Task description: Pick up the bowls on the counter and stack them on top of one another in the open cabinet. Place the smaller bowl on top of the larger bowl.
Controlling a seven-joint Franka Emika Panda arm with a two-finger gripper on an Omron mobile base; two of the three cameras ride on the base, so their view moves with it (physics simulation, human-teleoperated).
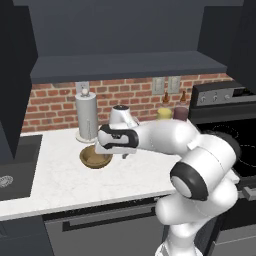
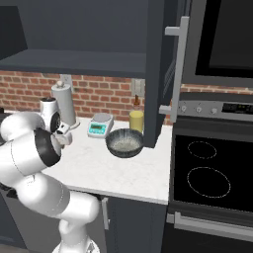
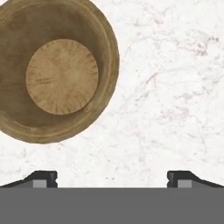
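The smaller bowl [image 1: 95, 158], tan-brown and wood-like, sits on the white marble counter [image 1: 60, 185] in front of the paper towel holder. In the hand view this smaller bowl [image 3: 57, 70] lies at the upper left, with bare counter [image 3: 175, 87] beside it. My gripper [image 3: 112, 178] hovers over the counter just beside the bowl, open, with nothing between its fingertips. From the left base camera my gripper [image 1: 122, 154] points down just right of the bowl. The larger bowl [image 2: 124, 142], dark grey with a speckled inside, stands further right on the counter. The open cabinet [image 1: 130, 67] hangs above.
A paper towel holder [image 1: 86, 117] stands at the back wall. A kitchen scale [image 2: 100, 125] and a yellow jar [image 2: 136, 120] sit behind the grey bowl. The stove [image 2: 212, 168] is to the right, a sink [image 1: 12, 170] to the left.
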